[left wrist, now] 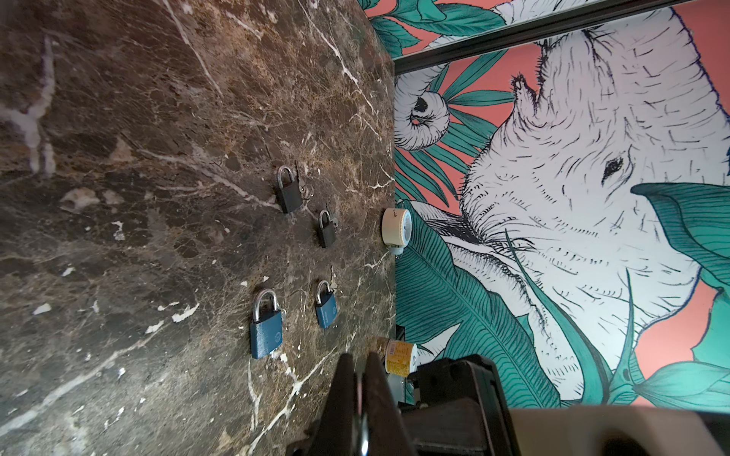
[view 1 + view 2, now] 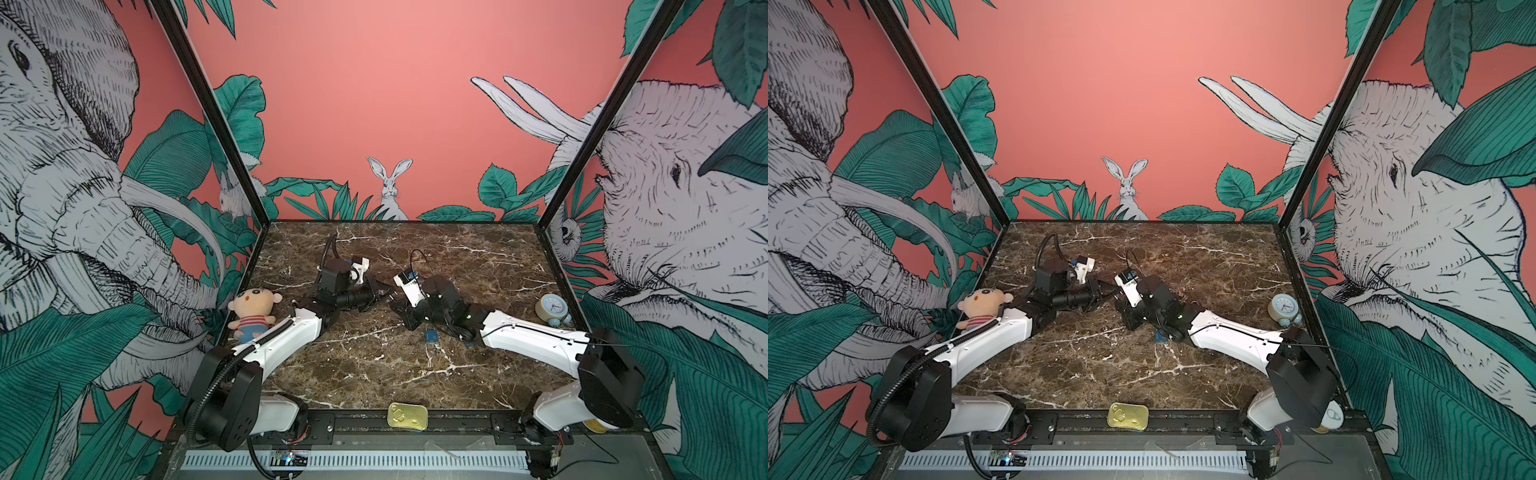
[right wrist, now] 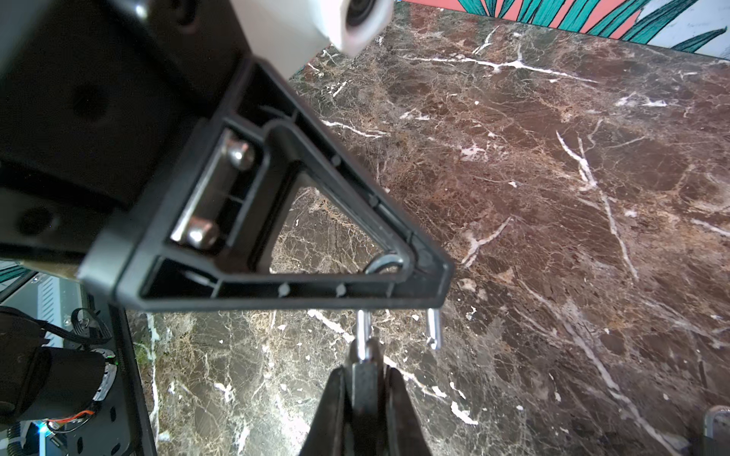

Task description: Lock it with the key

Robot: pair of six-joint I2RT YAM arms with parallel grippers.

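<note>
Here, over the marble table (image 3: pixel 553 158), we see the right gripper (image 3: pixel 366 370) clamped on the body of a dark padlock (image 3: pixel 364 389). It presents the open shackle (image 3: pixel 433 327) to the left gripper (image 1: pixel 359 359), whose jaws, pressed together, seem to brace the bow.

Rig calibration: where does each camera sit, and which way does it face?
Top views: high at the front, looking down toward the table and back wall; left arm and right arm show.
Left wrist: looks past the left hand to spare padlocks and the clock.
Right wrist: looks along the right hand clamped on a dark padlock.
Shared: both wrist views show the left hand.
</note>
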